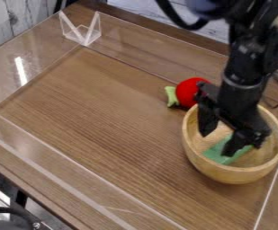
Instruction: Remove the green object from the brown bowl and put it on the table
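Observation:
The brown bowl [209, 166] stands on the table [93, 112] at the right, close to the front right wall. The green object [221, 154] lies flat inside it, partly covered by the arm. My gripper [231, 133] points down into the bowl, its two black fingers [206, 120] apart, one over the green object and the other to its left. Whether the fingers press on the block does not show.
A red round toy [192, 89] with a small green leaf lies just behind the bowl on its left. Clear acrylic walls [19, 135] ring the tabletop, and a clear folded stand [81, 29] sits at the back left corner.

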Tool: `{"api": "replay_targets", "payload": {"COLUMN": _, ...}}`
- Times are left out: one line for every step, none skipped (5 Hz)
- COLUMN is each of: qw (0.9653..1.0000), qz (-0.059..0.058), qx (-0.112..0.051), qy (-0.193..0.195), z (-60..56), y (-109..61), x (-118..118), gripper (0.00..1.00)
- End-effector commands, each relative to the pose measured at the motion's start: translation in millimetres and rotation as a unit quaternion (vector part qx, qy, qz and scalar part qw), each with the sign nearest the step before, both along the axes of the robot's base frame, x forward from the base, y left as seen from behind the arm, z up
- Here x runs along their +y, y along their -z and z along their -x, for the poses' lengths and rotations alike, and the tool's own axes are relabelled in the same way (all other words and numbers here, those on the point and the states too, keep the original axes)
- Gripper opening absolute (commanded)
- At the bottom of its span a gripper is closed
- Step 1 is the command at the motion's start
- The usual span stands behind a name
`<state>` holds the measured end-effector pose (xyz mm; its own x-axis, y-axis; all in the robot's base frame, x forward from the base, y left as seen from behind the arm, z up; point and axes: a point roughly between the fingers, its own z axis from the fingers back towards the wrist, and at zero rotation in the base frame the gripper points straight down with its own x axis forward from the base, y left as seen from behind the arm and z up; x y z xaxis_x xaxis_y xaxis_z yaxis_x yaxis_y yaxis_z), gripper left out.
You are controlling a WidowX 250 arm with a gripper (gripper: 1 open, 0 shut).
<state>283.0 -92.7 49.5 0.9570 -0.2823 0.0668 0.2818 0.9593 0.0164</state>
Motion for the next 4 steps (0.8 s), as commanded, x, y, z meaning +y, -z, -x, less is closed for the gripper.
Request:
{"api": "replay_targets", "payload": {"qw": 0.9996, "qz": 0.018, "qx": -0.023, "qy": -0.003, "z": -11.1, "y": 6.7, "x": 4.5, "gripper": 0.00}}
{"api": "replay_targets", "payload": {"qw": 0.9990, "qz": 0.020, "qx": -0.026, "qy": 0.030, "z": -2.9, "y": 6.4, "x": -1.7, "gripper": 1.00}}
{"api": "replay_targets", "payload": {"qw": 0.9976, "qz": 0.018, "qx": -0.030, "qy": 0.060, "z": 4.4, "y": 3.0, "x": -9.1, "gripper": 1.00}}
{"api": "replay_targets", "payload": {"qw": 0.9985, "qz": 0.015, "qx": -0.035, "qy": 0.040, "z": 6.7, "y": -9.8, "x": -7.8, "gripper": 1.00}}
